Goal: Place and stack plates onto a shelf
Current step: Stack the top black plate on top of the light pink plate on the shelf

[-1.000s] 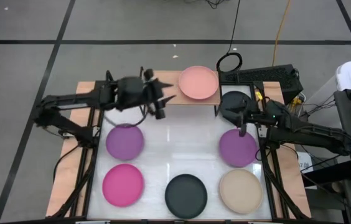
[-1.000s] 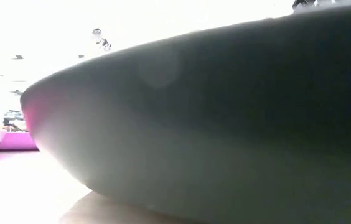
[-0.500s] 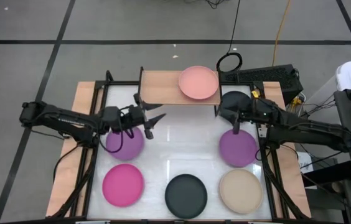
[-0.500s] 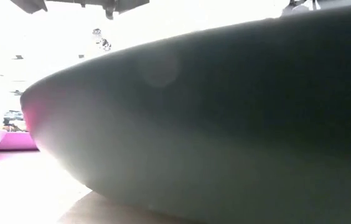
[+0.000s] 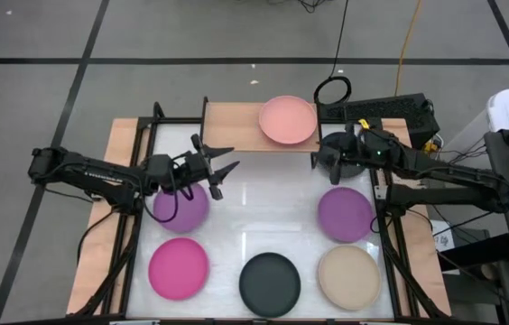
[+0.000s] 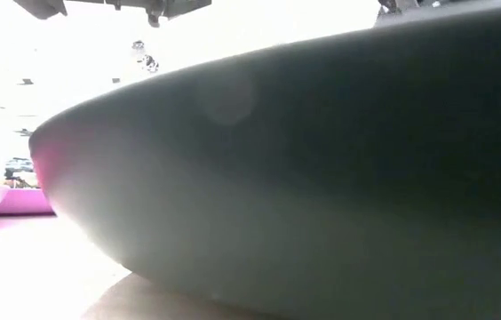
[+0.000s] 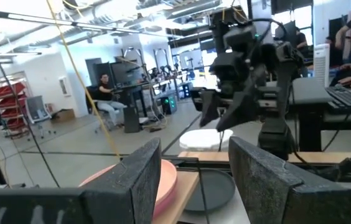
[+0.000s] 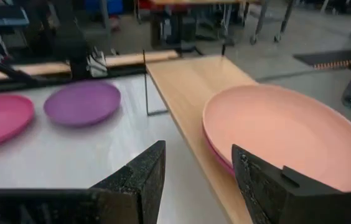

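The light-wood shelf [image 5: 232, 126] stands at the table's far edge. A light pink plate [image 5: 288, 120] rests on its right half, and a darker pink rim [image 8: 216, 152] shows beneath it. Two purple plates [image 5: 180, 206] [image 5: 345, 214], a magenta plate [image 5: 179, 268], a black plate [image 5: 270, 283] and a beige plate [image 5: 349, 275] lie flat on the table. Another black plate [image 5: 340, 147] lies by the shelf's right end. My left gripper [image 5: 217, 169] hovers open near the left purple plate. My right gripper [image 5: 325, 161] hovers open over the far black plate, facing the shelf.
Black frame rails [image 5: 137, 208] run along both sides of the white table top. A keyboard [image 5: 390, 110] and cables sit beyond the far right corner. In the low view the near black plate [image 6: 322, 178] fills most of the picture. People sit in the room behind.
My left gripper has drawn back from above the shelf's left end, toward the near and left side, stopping by the left purple plate, open throughout. My right gripper has moved from over the right purple plate toward the far edge, over the far black plate. No plate has moved.
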`<state>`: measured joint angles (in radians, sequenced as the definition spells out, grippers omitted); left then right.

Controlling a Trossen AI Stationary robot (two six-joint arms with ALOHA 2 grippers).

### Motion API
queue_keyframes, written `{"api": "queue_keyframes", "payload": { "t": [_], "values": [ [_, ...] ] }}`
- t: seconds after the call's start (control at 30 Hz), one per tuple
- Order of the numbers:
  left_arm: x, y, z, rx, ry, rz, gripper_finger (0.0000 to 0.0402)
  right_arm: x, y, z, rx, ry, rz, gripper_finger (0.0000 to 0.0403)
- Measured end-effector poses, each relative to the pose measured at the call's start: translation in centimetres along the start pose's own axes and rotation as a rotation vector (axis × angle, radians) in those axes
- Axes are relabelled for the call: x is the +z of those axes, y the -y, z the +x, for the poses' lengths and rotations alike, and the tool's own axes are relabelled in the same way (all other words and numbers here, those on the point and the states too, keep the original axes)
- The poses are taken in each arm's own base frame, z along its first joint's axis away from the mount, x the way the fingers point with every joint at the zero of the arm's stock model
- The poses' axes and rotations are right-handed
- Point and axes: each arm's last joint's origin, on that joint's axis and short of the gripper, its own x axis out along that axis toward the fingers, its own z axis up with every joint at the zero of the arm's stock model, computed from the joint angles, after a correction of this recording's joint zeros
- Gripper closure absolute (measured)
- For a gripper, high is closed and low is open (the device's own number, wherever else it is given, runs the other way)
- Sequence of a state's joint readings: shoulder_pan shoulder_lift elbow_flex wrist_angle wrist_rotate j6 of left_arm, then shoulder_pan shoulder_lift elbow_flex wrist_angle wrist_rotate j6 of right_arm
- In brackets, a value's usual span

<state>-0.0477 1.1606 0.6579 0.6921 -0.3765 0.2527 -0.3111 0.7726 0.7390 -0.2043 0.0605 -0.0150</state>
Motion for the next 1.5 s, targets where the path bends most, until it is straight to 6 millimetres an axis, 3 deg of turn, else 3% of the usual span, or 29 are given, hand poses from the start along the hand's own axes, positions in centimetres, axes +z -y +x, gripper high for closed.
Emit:
{"api": "queue_keyframes", "payload": {
  "t": [0.5,0.8,1.03,1.3,1.5],
  "values": [
    [-0.1,0.0,0.0,-0.001,-0.009,-0.019,0.0209,-3.5,0.4,-0.4,-0.170,-0.388,0.024,0.0238],
    [-0.2,0.0,0.0,-0.003,-0.020,-0.037,0.0209,-8.5,0.4,0.0,-0.219,-0.579,0.103,0.0238],
    [-0.2,0.0,0.0,-0.004,-0.022,-0.037,0.0209,-11.6,0.3,1.0,-0.245,-0.612,0.174,0.0238],
    [-0.2,0.0,0.0,-0.004,-0.022,-0.046,0.0209,-13.1,0.2,2.7,-0.272,-0.684,0.174,0.0239],
    [-0.2,0.0,0.0,-0.004,-0.023,-0.063,0.0209,-14.5,0.9,3.7,-0.399,-0.736,0.118,0.0239]
  ]
}}
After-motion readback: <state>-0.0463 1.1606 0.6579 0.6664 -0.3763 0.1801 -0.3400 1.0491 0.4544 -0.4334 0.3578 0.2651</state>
